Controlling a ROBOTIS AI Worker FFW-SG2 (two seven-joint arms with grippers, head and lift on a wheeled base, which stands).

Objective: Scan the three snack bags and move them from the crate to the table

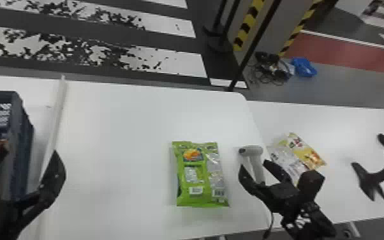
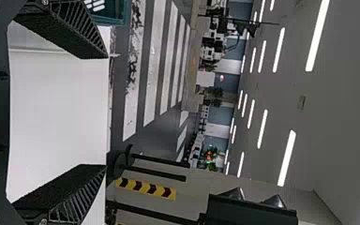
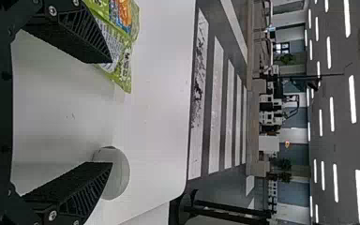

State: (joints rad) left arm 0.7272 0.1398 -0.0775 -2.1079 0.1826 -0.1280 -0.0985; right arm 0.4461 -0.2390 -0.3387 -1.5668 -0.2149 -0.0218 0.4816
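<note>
One green bag, one crate

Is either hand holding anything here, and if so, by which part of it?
Nothing is held: the left hand and the right hand are both open and empty.

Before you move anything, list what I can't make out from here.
- The rest of the crate: head view, cut off by the left edge.
- How many bags are in it: head view, same edge, plus the left gripper in front.
- Lower end of the grey handled device: head view, behind the right gripper.
- Small print on the green bag: head view, too small.
</note>
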